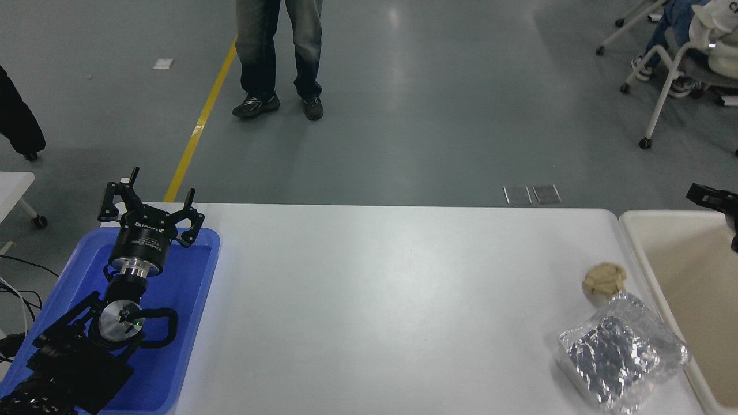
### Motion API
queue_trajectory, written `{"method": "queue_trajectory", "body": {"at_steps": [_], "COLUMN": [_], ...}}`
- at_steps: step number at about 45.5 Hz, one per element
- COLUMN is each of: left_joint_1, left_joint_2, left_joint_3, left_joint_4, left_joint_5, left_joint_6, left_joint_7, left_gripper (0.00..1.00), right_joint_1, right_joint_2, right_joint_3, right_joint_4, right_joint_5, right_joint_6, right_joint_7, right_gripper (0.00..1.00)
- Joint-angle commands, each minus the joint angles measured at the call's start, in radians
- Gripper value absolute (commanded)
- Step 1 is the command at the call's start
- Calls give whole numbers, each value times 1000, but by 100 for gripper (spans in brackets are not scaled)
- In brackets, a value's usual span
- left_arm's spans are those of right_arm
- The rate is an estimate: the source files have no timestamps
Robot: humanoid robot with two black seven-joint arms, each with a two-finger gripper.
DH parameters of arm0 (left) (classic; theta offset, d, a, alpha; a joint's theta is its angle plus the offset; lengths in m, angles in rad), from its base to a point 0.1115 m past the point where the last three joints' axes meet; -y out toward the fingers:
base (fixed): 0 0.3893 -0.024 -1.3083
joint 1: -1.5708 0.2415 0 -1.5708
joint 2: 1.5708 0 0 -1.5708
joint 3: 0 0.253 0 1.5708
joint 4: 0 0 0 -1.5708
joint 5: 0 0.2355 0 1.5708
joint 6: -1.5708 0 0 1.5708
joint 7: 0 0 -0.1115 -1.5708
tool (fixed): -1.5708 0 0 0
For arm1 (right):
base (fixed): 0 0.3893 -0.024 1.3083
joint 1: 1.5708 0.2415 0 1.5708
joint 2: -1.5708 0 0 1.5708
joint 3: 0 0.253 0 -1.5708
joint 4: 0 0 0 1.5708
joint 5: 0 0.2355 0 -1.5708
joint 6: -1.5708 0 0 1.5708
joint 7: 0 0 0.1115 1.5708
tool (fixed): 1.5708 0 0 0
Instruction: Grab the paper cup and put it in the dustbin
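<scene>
Right end effector [715, 202] only partly in frame, a black piece above the far rim of the dustbin [640, 262]; its opening and any load cannot be judged, and the paper cup is not visible on the desk [375, 300] or in the part of the dustbin in frame. Left end effector [151, 208] parked well to the left of the dustbin, over the blue tray [199, 300], fingers spread apart and holding nothing. Just left of the dustbin lie a crumpled tan paper ball [603, 278] and, nearer the camera, a foil-wrapped packet [620, 351].
</scene>
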Motion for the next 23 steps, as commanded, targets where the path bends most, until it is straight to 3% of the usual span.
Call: {"method": "queue_trajectory", "body": {"at_steps": [1, 10, 23], "left_joint_1": [0, 0, 0], "left_joint_2": [0, 0, 0], "left_joint_3": [0, 2, 2], "left_joint_4": [0, 0, 0], "left_joint_5": [1, 0, 0], "left_joint_6": [0, 0, 0], "left_joint_7": [-1, 1, 1], "left_gripper": [100, 100, 100], "right_joint_1": [320, 460, 644], "right_joint_2": [-14, -15, -18], "right_joint_3": [-82, -84, -133], "right_joint_4": [233, 372, 600], "right_joint_5": [0, -2, -4], "right_joint_6": [197, 280, 523], "right_joint_7": [-1, -1, -1], "right_gripper": [100, 100, 100]}}
